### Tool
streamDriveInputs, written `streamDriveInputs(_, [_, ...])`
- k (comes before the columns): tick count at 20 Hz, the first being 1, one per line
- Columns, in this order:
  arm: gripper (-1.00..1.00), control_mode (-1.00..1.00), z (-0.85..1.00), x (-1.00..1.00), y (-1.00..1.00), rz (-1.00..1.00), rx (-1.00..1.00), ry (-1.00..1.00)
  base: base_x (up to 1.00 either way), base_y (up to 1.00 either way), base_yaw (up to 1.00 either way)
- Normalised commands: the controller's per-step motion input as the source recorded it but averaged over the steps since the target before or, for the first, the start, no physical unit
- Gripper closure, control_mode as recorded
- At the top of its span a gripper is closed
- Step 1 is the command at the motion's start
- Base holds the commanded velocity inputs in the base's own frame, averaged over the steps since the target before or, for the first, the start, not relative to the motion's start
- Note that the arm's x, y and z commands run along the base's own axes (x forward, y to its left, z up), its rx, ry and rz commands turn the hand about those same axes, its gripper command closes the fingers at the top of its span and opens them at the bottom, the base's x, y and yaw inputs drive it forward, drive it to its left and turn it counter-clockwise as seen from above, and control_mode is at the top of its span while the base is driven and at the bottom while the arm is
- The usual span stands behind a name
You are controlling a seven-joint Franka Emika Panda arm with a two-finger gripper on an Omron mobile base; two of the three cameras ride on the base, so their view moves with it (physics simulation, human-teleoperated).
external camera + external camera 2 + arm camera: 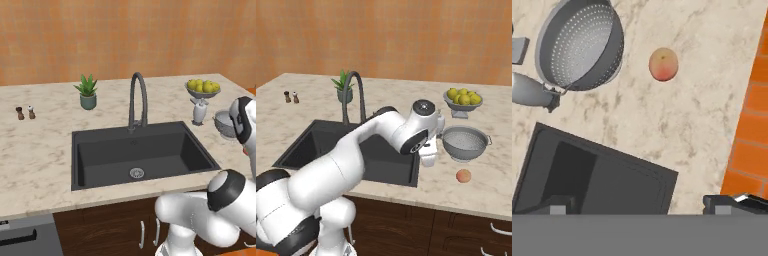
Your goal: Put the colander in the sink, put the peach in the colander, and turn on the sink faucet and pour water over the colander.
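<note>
Nothing done yet. Colander on counter right of sink, peach near it (both untouched). Gripper spread wide, empty, above sink's right edge. Faucet off.
</note>
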Motion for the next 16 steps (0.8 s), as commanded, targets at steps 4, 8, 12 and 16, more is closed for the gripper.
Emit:
streamDriveInputs(4, [-1.00, -1.00, -0.08, 0.40, -0.41, -0.17, 0.12, 0.03, 0.00, 0.00, 0.00])
streamDriveInputs(8, [-1.00, -1.00, -0.09, 0.45, -0.21, -0.09, 0.05, 0.07, 0.00, 0.00, 0.00])
streamDriveInputs(12, [-1.00, -1.00, -0.25, 0.45, -0.29, -0.05, 0.05, 0.06, 0.00, 0.00, 0.00])
streamDriveInputs(16, [-1.00, -1.00, -0.28, 0.43, -0.34, -0.05, 0.06, 0.05, 0.00, 0.00, 0.00])
